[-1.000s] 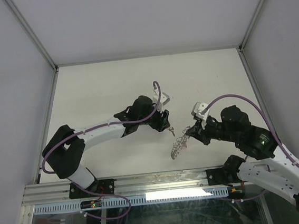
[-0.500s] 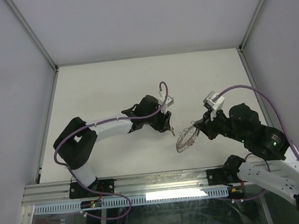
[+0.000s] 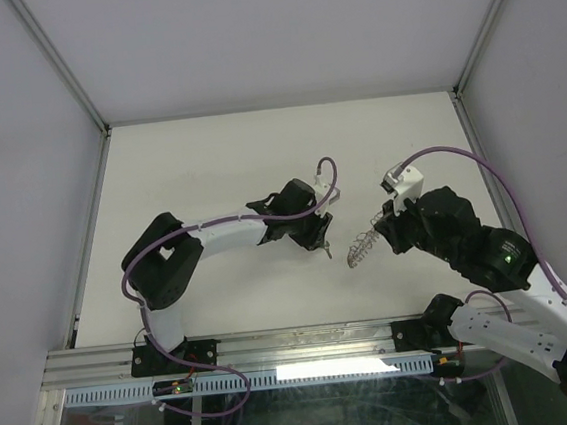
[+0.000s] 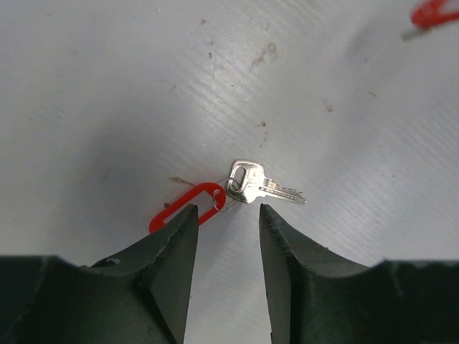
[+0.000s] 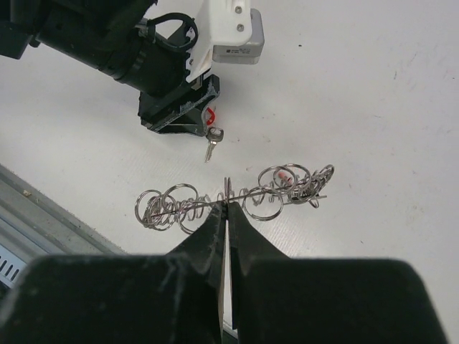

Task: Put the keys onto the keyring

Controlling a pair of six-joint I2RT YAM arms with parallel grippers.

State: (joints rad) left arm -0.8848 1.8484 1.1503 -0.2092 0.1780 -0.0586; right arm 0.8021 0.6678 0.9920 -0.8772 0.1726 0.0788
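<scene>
The keys, one small silver key [image 4: 252,183] joined to a red oval tag [image 4: 188,206], lie flat on the white table. In the left wrist view my left gripper [image 4: 226,215] hovers just short of them, open. Its left finger [image 4: 172,247] covers the tag's near end and nothing is between the jaws. From above, the keys [image 3: 328,252] lie at the left gripper [image 3: 321,241] tip. My right gripper [image 5: 227,206] is shut on the keyring [image 5: 237,195], a thin wire strung with several silver rings, seen edge-on and held above the table [image 3: 360,248].
A second red piece [image 4: 430,13] lies at the upper right edge of the left wrist view. White walls enclose the table [image 3: 188,161] on three sides. A metal rail [image 3: 277,349] runs along the near edge by the arm bases.
The left arm has come down toward the keys and its jaws have narrowed. The right gripper has carried the keyring up and to the right, turning it edge-on.
</scene>
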